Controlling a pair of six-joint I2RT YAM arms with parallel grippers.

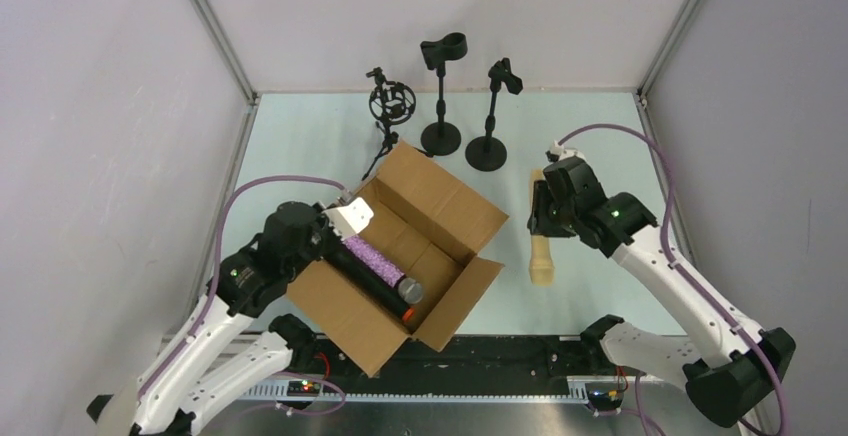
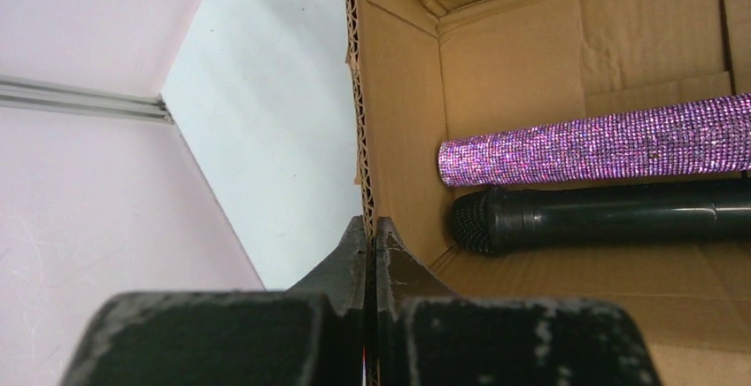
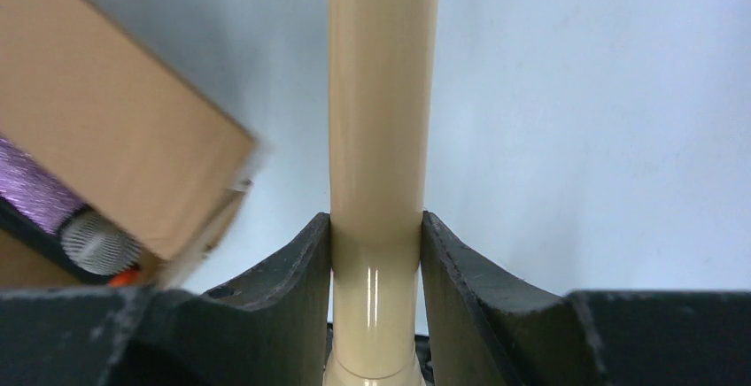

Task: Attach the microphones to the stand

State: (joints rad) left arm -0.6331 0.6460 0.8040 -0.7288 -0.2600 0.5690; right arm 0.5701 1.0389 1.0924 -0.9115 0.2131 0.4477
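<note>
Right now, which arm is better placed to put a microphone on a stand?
Right. The right gripper is clamped on the cream microphone, close to the stands. The left gripper is pinching the wall of the cardboard box and holds no microphone.

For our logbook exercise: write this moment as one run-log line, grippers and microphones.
left gripper: shut on box wall | right gripper: shut on cream microphone | purple microphone, black microphone: in box | stands: empty

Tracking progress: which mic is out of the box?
The cream mic, gripped by the right gripper beside the box; purple mic and black mic lie inside it.
</note>
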